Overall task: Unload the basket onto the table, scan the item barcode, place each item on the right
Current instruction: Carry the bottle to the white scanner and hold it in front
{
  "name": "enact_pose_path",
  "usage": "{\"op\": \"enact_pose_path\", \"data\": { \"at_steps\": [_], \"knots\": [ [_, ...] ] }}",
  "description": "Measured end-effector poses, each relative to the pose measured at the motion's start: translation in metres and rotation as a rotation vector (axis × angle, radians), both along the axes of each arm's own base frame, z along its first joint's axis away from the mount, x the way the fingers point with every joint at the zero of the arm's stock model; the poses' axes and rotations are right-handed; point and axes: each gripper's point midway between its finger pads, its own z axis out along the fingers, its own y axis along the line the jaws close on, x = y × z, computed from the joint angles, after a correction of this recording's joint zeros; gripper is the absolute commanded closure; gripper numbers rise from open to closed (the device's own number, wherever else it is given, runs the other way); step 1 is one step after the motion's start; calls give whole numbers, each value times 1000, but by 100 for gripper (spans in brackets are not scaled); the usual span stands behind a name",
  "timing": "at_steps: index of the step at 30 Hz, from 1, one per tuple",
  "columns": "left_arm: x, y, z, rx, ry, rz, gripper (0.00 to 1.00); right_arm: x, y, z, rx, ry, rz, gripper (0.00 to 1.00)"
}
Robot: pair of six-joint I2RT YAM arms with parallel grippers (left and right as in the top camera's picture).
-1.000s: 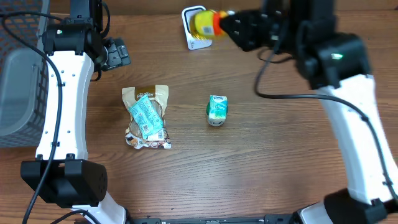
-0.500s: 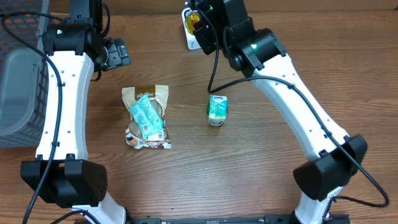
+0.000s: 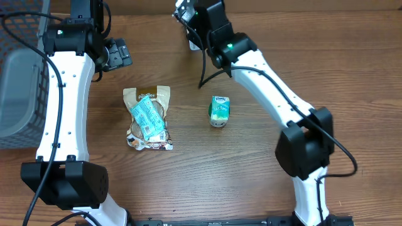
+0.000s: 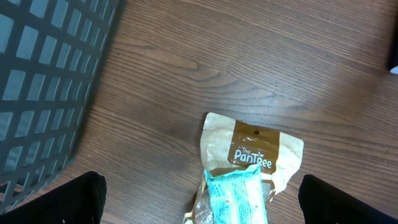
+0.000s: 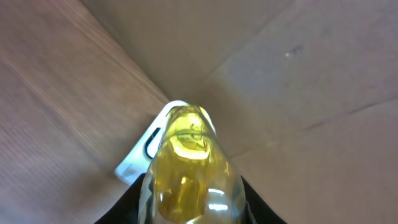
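Note:
In the right wrist view, my right gripper point(image 5: 189, 208) is shut on a clear bottle of yellow liquid point(image 5: 189, 165). Its dark fingers point(image 5: 127, 205) press against both sides of the bottle. Just beyond the bottle's far end lies the white barcode scanner point(image 5: 144, 152) on the wood. From overhead, the right gripper point(image 3: 198, 17) is at the table's far edge, and the arm hides both bottle and scanner. My left gripper point(image 3: 117, 53) hangs open at the far left with nothing in it. In its wrist view, the left gripper point(image 4: 208, 202) is above a brown pouch.
A brown Pantree pouch point(image 3: 148, 96) point(image 4: 255, 146) lies left of centre with a teal packet point(image 3: 147, 119) point(image 4: 239, 196) on top. A small green-and-white pack point(image 3: 219, 110) sits mid-table. A dark wire basket point(image 3: 19, 69) point(image 4: 43, 81) stands at the left edge.
My right arm has swung left along the far edge with the bottle, and it now covers the scanner from overhead. The left arm and the table items have not moved.

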Motion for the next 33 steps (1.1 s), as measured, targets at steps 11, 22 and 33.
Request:
{"op": "enact_pose_path", "data": {
  "at_steps": [11, 22, 33],
  "knots": [
    [0, 0, 0, 0, 0, 0, 0, 35, 6, -22, -146, -152, 22, 96],
    [0, 0, 0, 0, 0, 0, 0, 57, 7, -16, -148, -288, -9, 96],
    [0, 0, 0, 0, 0, 0, 0, 70, 0, -47, -170, -281, -35, 96]
  ]
}}
